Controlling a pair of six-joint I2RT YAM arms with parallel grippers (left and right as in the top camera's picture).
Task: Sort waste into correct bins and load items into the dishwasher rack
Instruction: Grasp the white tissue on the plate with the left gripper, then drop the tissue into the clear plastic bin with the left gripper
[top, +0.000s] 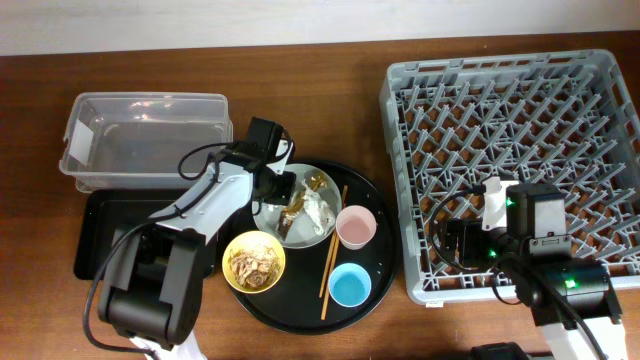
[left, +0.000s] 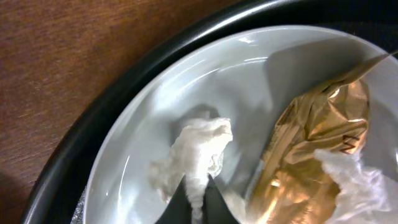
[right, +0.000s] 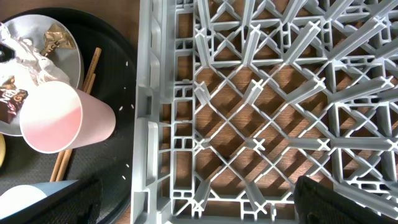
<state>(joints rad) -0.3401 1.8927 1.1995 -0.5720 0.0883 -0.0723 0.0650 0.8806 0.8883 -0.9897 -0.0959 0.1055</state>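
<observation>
Two dark fingertips (left: 175, 210) of the left gripper (left: 194, 205) pinch a crumpled white tissue piece (left: 200, 146) lying on the grey-green plate (left: 249, 74), just beside the gold foil wrapper (left: 317, 137). The plate sits on the round black tray (top: 300, 305) mid-counter. The right gripper (right: 199, 202), its fingers spread wide and holding nothing, hovers over the dishwasher rack (right: 261, 93) by the counter's right edge.

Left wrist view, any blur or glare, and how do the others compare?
Left wrist view: soft close-up, glare on the pale grey-green round plate and crinkled gold-brown foil wrapper, left tool, pinching crumpled white tissue, blurred. Overhead view: evenly lit, sharp. Right wrist view: large grey plastic dishwasher rack crisp, right tool out of focus.
</observation>
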